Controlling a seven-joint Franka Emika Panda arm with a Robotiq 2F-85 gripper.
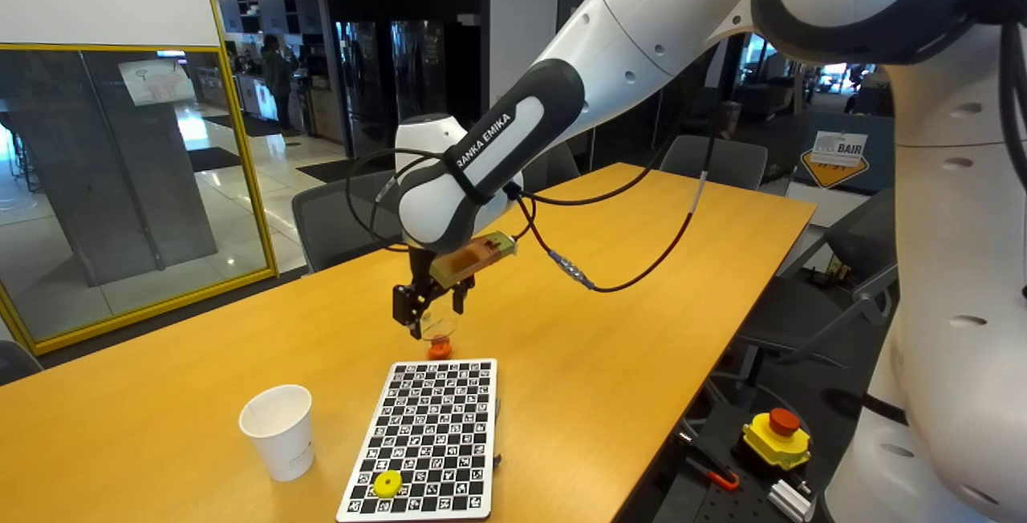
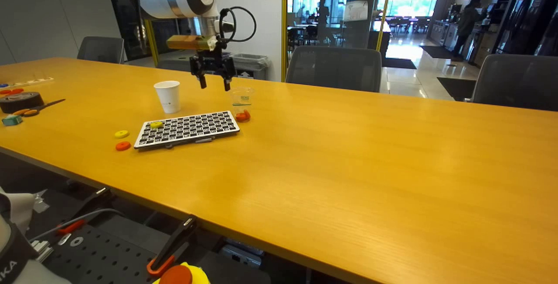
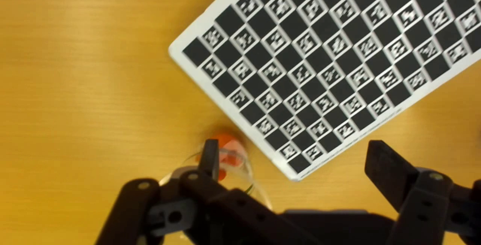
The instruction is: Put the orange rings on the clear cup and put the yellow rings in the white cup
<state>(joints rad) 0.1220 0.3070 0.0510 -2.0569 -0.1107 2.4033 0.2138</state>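
The clear cup [image 2: 242,97] stands on the table with orange rings [image 2: 242,116] at its bottom. A loose orange ring [image 2: 123,146] lies in front of the checkered board, close to a yellow ring [image 2: 121,134]. Another yellow ring [image 1: 387,492] rests on the board itself. The white cup [image 1: 282,443] is upright beside the board; its inside bottom is hidden. My gripper [image 2: 215,86] hangs just above and beside the clear cup, jaws wide apart and nothing between them. In the wrist view one finger [image 3: 210,158] covers part of the clear cup's rim.
The checkered board [image 1: 433,435] lies flat beside the two cups, one end near the clear cup. At the left edge of an exterior view are a tape roll [image 2: 21,102], scissors [image 2: 43,106], a green block [image 2: 11,120] and red pieces [image 2: 15,91]. Chairs line the table.
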